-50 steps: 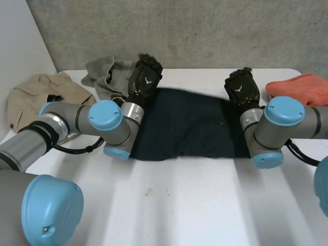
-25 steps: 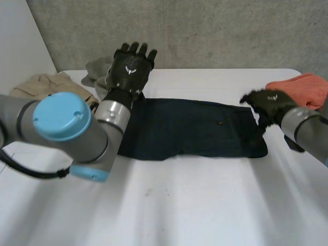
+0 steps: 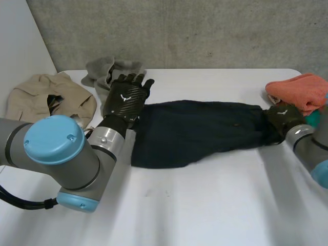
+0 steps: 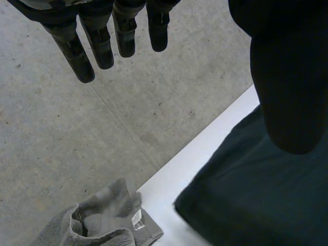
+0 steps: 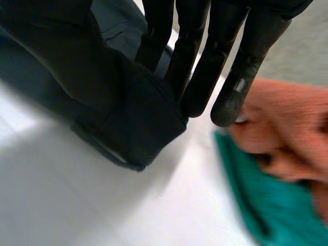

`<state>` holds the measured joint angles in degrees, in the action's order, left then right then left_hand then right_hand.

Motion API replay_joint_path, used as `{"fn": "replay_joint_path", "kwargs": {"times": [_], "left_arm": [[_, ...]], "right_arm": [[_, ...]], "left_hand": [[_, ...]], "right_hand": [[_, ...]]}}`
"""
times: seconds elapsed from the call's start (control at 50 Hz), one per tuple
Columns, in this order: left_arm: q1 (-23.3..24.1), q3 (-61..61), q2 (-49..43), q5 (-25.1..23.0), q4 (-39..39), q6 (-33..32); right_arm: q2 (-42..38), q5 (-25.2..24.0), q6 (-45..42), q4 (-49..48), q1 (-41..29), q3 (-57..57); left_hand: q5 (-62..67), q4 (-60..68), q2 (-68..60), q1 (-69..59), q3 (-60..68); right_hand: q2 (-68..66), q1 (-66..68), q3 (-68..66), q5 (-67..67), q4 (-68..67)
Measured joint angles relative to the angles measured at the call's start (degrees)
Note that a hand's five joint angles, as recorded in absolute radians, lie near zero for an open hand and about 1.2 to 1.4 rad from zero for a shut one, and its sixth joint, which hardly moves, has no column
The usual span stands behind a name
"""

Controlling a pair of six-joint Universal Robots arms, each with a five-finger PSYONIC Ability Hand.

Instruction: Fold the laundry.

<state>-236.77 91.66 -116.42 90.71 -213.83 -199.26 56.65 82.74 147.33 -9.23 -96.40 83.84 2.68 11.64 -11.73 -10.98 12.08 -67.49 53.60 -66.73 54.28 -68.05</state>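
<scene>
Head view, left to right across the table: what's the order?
beige garment → left hand → dark garment → right hand → teal cloth. I left out the grey cloth and the orange cloth, which overlap the hands.

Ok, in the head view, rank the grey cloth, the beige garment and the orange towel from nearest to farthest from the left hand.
From the left hand:
1. Grey cloth, just past its fingertips.
2. Beige garment, out on its left side.
3. Orange towel, far across on the right.
</scene>
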Motion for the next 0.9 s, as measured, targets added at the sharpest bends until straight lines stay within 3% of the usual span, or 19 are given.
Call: {"fn": "replay_joint_path", "kwargs": {"times": [0.06,0.08,0.16,0.18,0.26,0.38,0.46,0.54,0.58,0.6,0.62,0.66,0.74,0.76,0.78,0.82,0.84,0.88,0.9], "left_arm": [[0.00,0.20,0.25,0.00,-0.01,0.00],[-0.01,0.76,0.90,0.00,-0.04,0.04],[-0.04,1.12,1.29,0.00,-0.07,0.09],[-0.06,1.23,1.41,0.01,-0.08,0.13],[-0.08,1.33,1.60,0.05,-0.09,0.17],[-0.18,1.44,2.35,0.08,-0.04,0.25],[-0.53,1.49,3.05,0.16,-0.01,0.30],[-0.89,1.42,3.35,0.40,0.00,0.32],[-1.09,1.15,3.49,0.64,0.00,0.33],[-1.14,1.01,3.53,0.71,0.00,0.34],[-1.17,0.86,3.56,0.77,-0.01,0.34],[-1.24,0.30,3.61,0.89,-0.01,0.35],[-1.20,-1.86,3.59,1.11,0.06,0.42],[-1.20,-1.86,3.59,1.11,0.06,0.42],[-1.10,-3.60,3.32,1.27,0.39,0.66],[-0.97,-5.25,2.93,1.35,0.97,1.09],[-0.97,-5.25,2.93,1.35,0.97,1.09],[-0.70,-9.02,1.11,1.36,3.75,2.90],[-0.65,-9.75,0.68,1.35,4.39,3.30]], "right_arm": [[0.39,0.15,-0.81,-0.10,0.17,0.27],[3.27,1.09,-8.73,-0.75,1.66,2.34],[4.45,1.19,-13.99,-1.27,2.23,3.10],[5.13,0.68,-18.41,-2.58,1.45,2.91],[5.73,-1.64,-23.03,-6.19,-2.76,1.45],[4.97,-10.85,-25.09,-13.02,-12.90,-0.28],[1.62,-21.22,-25.26,-16.30,-21.14,-0.47],[-1.00,-25.64,-25.14,-16.81,-24.48,-0.47],[-3.22,-28.39,-24.43,-16.88,-26.78,-0.51],[-3.48,-28.58,-24.16,-16.88,-27.03,-0.52],[-3.77,-28.66,-23.31,-16.83,-27.38,-0.53],[-3.75,-27.96,-20.62,-16.73,-27.64,-0.58],[-0.66,-23.44,-7.07,-16.63,-27.23,-0.76],[-0.66,-23.44,-7.07,-16.63,-27.23,-0.76],[2.51,-19.77,4.35,-16.61,-26.67,-1.02],[4.86,-16.88,13.26,-16.42,-26.02,-1.32],[4.86,-16.88,13.26,-16.42,-26.02,-1.32],[7.73,-12.27,26.91,-14.46,-24.14,-2.42],[7.95,-11.86,28.19,-14.03,-23.86,-2.66]], "left_hand": [[0.00,0.00,0.00,0.00,0.00],[-0.01,0.00,0.00,0.00,0.00],[0.00,0.00,0.00,0.00,0.00],[0.00,0.00,0.00,0.00,0.00],[0.00,0.00,0.00,0.00,0.00],[0.00,0.00,0.00,0.00,0.00],[0.00,0.00,0.00,0.00,0.00],[0.00,0.00,0.00,0.00,0.00],[0.00,0.00,0.00,0.00,0.00],[0.00,0.00,0.00,0.00,0.00],[0.00,0.00,0.00,0.00,0.00],[0.00,0.00,0.00,0.00,0.00],[0.00,0.00,0.00,0.00,0.00],[0.00,0.00,0.00,0.00,0.00],[-0.02,-0.05,0.06,0.00,-0.11],[-0.02,-0.05,0.06,0.00,-0.11],[-0.02,-0.05,0.06,0.00,-0.11],[-0.02,-0.05,0.06,0.00,-0.11],[-0.02,-0.05,0.06,0.00,-0.11]], "right_hand": [[0.00,0.05,0.00,0.15,0.00],[0.00,0.24,-0.44,0.88,-0.01],[0.00,1.18,-0.95,1.45,-0.02],[0.00,1.40,-0.95,1.46,-0.03],[0.00,2.20,-0.95,1.47,-0.06],[0.00,2.43,-1.42,1.65,-0.08],[0.00,2.43,-1.71,1.65,-0.08],[0.00,2.44,-1.72,1.65,-0.08],[13.19,-9.80,11.75,-10.29,13.26],[13.19,-9.80,11.75,-10.29,13.26],[33.45,-28.01,29.87,-28.27,31.77],[48.10,-38.76,45.11,-42.98,46.79],[52.48,-42.00,54.37,-50.48,54.54],[52.48,-42.00,54.37,-50.48,54.54],[54.07,-42.01,54.38,-50.53,54.54],[54.63,-42.16,54.37,-50.53,54.54],[54.63,-42.16,54.37,-50.53,54.54],[54.63,-42.16,54.37,-50.53,54.54],[54.63,-42.16,54.37,-50.53,54.54]]}}
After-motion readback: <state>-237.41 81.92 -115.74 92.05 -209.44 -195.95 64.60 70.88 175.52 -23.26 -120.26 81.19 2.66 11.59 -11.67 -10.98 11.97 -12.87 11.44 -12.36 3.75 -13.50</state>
